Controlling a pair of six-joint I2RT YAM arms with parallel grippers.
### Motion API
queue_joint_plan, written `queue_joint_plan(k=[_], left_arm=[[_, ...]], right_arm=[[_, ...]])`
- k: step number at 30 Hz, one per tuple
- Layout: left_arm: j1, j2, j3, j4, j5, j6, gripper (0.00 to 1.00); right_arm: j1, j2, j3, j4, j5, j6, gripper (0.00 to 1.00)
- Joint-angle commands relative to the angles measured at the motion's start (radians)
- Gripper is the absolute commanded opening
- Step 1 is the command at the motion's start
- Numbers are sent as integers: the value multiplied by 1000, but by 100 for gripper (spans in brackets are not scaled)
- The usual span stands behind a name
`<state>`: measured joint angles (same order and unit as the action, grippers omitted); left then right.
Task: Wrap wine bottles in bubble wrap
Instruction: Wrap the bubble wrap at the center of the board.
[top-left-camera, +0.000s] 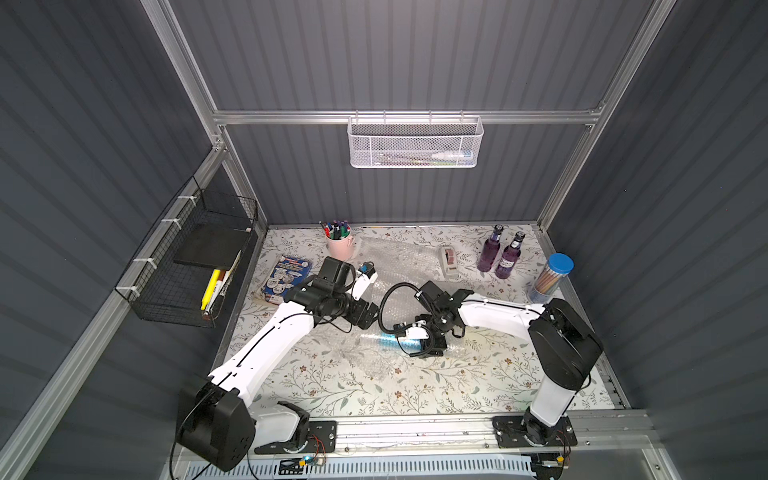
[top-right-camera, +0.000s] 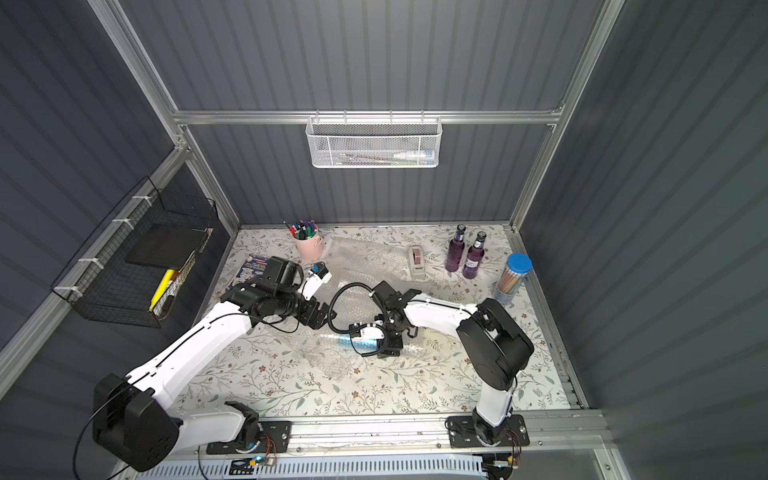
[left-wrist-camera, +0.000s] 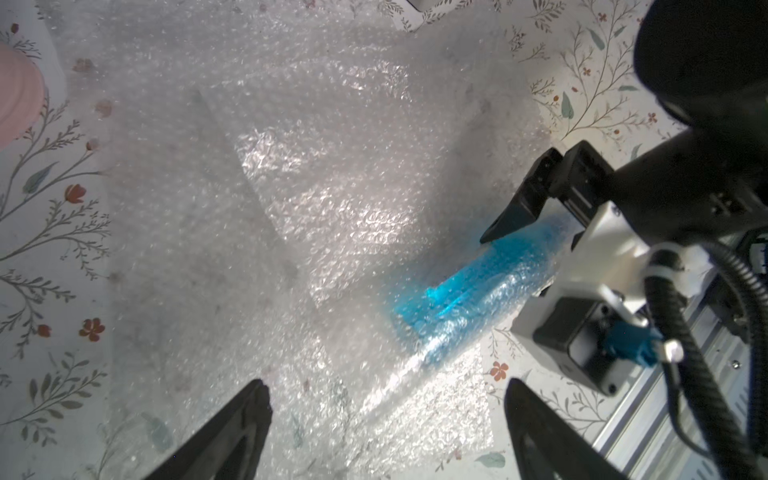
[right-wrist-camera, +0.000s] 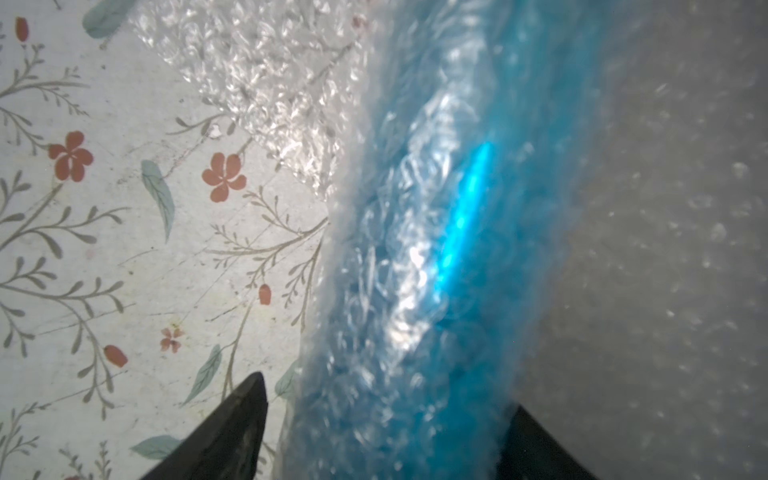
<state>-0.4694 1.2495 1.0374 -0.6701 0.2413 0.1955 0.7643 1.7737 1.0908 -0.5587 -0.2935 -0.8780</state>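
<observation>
Right gripper (right-wrist-camera: 388, 392) straddles the blue bottle (right-wrist-camera: 415, 249), one jaw on each side of its wrapped body. Whether the jaws press it or merely bracket it, I cannot tell. Bottle lies on its side at centre frame in both top views, rolled in bubble wrap (left-wrist-camera: 332, 166), with blue showing through the film. Loose wrap spreads from the roll across the table (right-wrist-camera: 104, 249). No tape is seen on the roll. Left gripper (left-wrist-camera: 386, 382) hangs over the sheet with jaws spread wide, grasping nothing.

Further back, a spare sheet (top-left-camera: 395, 253) lies flat at upper centre, with the tape dispenser (top-left-camera: 449, 262) just beside it. At upper right, two purple bottles (top-left-camera: 488, 251) stand upright and bare, apart from any wrap.

Assessment: the first bottle is largely rolled but not judged finished, as its loose edge and ends appear unsecured. Two bottles are untouched. At best, about a third of the task is done.
</observation>
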Motion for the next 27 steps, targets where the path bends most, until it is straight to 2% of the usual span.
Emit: queue_joint_plan(k=[1, 4, 6, 9, 16, 19, 23, 27], left_arm=[[7, -113, -63, -10, -33, 179, 91], [6, -213, -134, -1, -20, 310, 92], [6, -261, -179, -19, -2, 466, 92], [5, -303, -252, 2, -5, 614, 92], [-14, -348, -357, 163, 36, 810, 92], [-88, -364, -403, 210, -2, 892, 92], [-268, -375, -483, 292, -167, 1004, 93], [-326, -324, -500, 362, -154, 1085, 93]], right_arm=[[12, 9, 2, -105, 5, 45, 74], [0, 33, 29, -129, -6, 24, 67], [-6, 58, 56, -165, -12, 14, 63], [-9, 89, 102, -217, -66, 23, 60], [-14, 115, 150, -290, -134, 100, 61], [-23, 127, 168, -314, -141, 103, 62], [-52, 155, 212, -365, -193, 78, 61], [-63, 199, 253, -412, -199, 60, 61]])
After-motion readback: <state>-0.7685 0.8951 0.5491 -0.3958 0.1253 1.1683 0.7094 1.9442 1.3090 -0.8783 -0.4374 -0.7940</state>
